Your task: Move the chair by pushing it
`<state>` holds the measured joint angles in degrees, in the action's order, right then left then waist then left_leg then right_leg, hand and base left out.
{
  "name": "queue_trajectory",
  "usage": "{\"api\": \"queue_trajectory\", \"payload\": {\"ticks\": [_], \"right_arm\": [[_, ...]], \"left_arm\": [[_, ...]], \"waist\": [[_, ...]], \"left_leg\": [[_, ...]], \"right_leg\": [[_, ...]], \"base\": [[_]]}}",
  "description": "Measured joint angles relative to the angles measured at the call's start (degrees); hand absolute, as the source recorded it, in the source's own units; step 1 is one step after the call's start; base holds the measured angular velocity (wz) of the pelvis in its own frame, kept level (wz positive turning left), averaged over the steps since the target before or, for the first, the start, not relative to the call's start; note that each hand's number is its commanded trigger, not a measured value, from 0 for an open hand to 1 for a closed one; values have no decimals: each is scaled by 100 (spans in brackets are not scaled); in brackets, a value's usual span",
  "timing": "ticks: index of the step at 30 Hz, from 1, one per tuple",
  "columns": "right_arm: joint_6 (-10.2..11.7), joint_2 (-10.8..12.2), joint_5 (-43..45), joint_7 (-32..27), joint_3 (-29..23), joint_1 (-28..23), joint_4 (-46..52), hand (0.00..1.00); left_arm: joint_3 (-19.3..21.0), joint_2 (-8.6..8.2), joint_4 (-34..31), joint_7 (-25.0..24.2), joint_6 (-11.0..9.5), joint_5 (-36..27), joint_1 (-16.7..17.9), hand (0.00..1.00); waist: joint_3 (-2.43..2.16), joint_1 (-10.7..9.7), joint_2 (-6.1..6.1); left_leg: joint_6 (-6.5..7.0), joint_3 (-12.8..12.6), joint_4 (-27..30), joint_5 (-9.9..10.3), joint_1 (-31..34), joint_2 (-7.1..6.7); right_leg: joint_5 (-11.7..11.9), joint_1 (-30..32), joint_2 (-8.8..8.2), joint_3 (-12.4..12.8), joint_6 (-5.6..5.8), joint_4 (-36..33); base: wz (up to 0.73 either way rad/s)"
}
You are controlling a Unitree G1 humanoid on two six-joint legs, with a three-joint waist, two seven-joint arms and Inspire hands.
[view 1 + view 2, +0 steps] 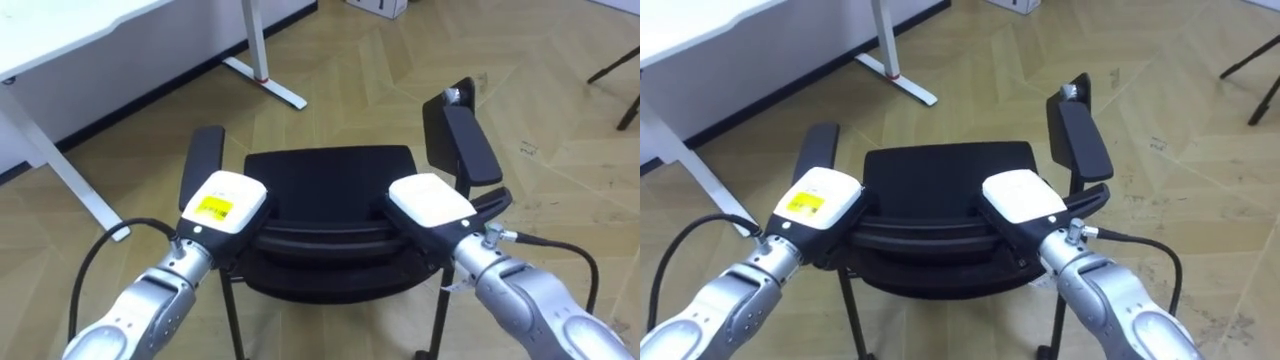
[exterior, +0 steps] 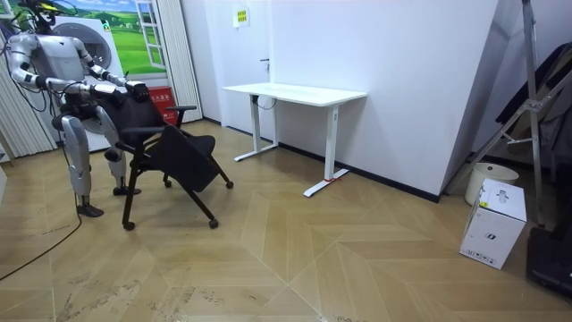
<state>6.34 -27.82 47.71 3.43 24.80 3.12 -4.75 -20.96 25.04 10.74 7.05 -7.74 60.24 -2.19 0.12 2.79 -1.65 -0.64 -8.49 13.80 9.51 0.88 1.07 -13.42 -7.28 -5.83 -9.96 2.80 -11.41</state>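
Note:
A black office chair (image 1: 330,170) with two armrests stands right in front of me on the wooden floor, its seat facing away. My left hand (image 1: 222,200) lies on the left end of the backrest's top edge and my right hand (image 1: 430,200) on the right end. In both, the white backs face up. The same holds in the right eye view, with the left hand (image 1: 820,197) and right hand (image 1: 1023,197) on the chair (image 1: 945,170). In the room view I stand upright behind the chair (image 2: 179,152) at the left, arms stretched to its backrest.
A white desk (image 2: 295,92) stands against the wall ahead and to my left, its leg and foot (image 1: 265,80) near the chair's path. A white box (image 2: 493,224), a pale bucket (image 2: 487,174) and a folded stand (image 2: 527,107) sit at the room view's right.

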Motion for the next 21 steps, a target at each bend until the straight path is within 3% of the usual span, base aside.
{"api": "queue_trajectory", "payload": {"ticks": [11, 21], "right_arm": [[235, 53, 225, -559, 3, -7, -279, 100], [289, 55, 253, -692, 11, -14, -340, 100]], "left_arm": [[2, -21, -11, 1, 15, -7, 5, 100], [8, -31, -13, -9, 15, -7, 14, 100]], "waist": [[21, -86, 45], [14, -89, 60]], "left_leg": [[5, 30, 57, 3, 39, -2], [5, 56, 59, 3, 41, -6]], "right_leg": [[0, 0, -2, -26, 0, 1], [0, -7, -3, -58, 0, 3]], "base": [[1], [1]]}}
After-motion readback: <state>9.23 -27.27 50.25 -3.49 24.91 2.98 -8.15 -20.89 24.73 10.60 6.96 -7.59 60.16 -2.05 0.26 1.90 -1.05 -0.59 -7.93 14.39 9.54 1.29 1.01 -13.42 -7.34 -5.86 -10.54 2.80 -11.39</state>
